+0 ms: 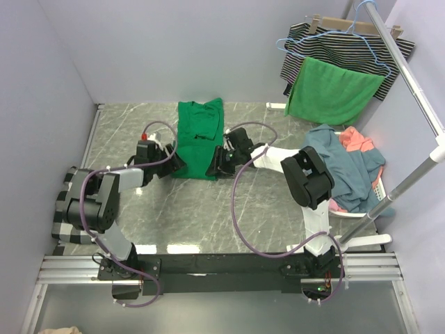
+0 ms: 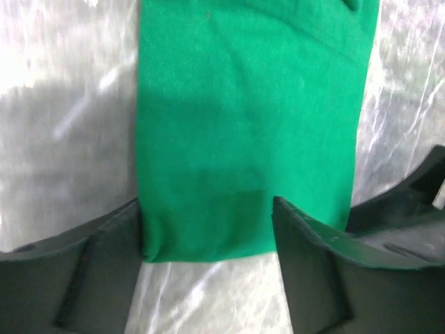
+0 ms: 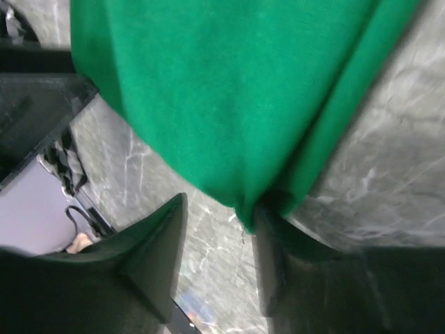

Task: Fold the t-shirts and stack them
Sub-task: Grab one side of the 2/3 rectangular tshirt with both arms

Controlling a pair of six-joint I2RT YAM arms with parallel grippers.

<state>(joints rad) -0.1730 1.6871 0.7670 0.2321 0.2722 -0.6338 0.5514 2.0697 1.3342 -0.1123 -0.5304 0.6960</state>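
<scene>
The emerald green t-shirt (image 1: 199, 138) lies on the marble table (image 1: 208, 216), folded into a long strip running away from the arms. My left gripper (image 1: 175, 161) is at its near left corner. In the left wrist view the hem of the green t-shirt (image 2: 243, 139) lies between that gripper's (image 2: 208, 205) spread fingers. My right gripper (image 1: 221, 160) is at the near right corner. Its jaws (image 3: 221, 205) stand apart with bare table showing between them, and the shirt's corner (image 3: 229, 104) rests against one finger (image 3: 278, 250). A dusty blue t-shirt (image 1: 348, 163) and a coral one (image 1: 356, 141) sit heaped at the right.
The heap lies in a white basket (image 1: 379, 188) beside a slanted white rack pole (image 1: 410, 83). A striped garment (image 1: 334, 43) and a brighter green cloth (image 1: 332, 94) hang at the back right. A checkered cloth (image 1: 66, 209) lies at the table's left edge.
</scene>
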